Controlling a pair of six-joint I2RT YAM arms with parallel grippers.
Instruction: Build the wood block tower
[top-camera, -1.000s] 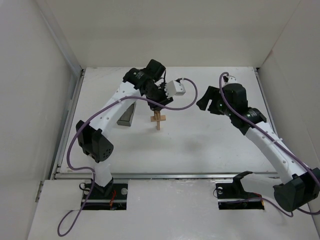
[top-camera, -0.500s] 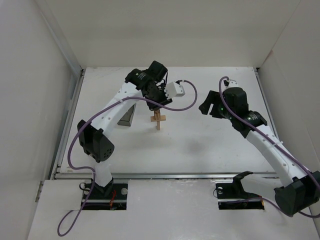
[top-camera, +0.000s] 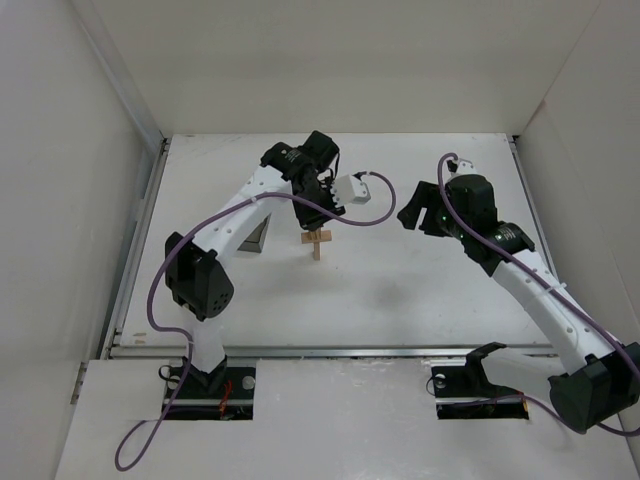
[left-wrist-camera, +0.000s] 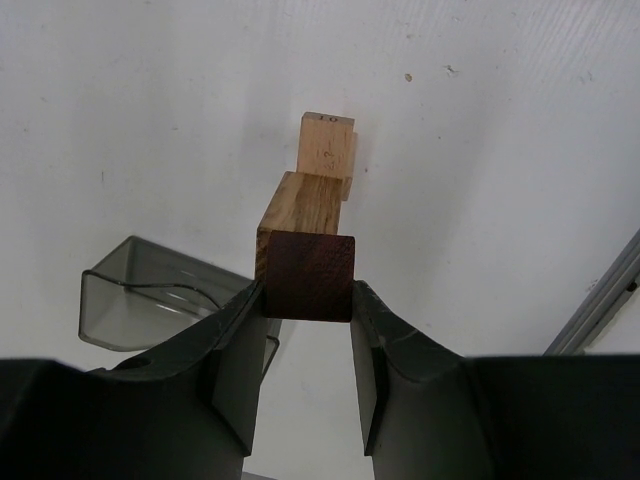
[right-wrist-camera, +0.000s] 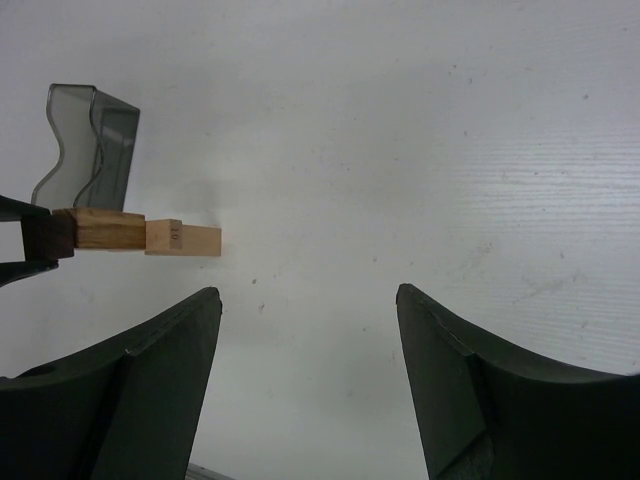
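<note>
The wood block tower (top-camera: 318, 241) stands mid-table, light-tan blocks stacked in a cross shape. My left gripper (top-camera: 317, 216) is right above it. In the left wrist view my left gripper (left-wrist-camera: 306, 300) is shut on the small dark reddish-brown block (left-wrist-camera: 308, 275), which sits on top of a tan block (left-wrist-camera: 300, 205); a further tan block (left-wrist-camera: 326, 148) shows beyond. My right gripper (top-camera: 414, 208) is open and empty, well right of the tower. In the right wrist view my right gripper (right-wrist-camera: 306, 305) has wide jaws, and the tower (right-wrist-camera: 150, 235) lies far left.
A dark translucent grey box (top-camera: 254, 234) stands just left of the tower; it also shows in the left wrist view (left-wrist-camera: 140, 300) and the right wrist view (right-wrist-camera: 88, 140). White walls enclose the table on three sides. A metal rail (top-camera: 330, 350) runs along the near edge.
My left wrist has shifted slightly down over the tower. My right gripper has barely moved. The tower has not moved.
</note>
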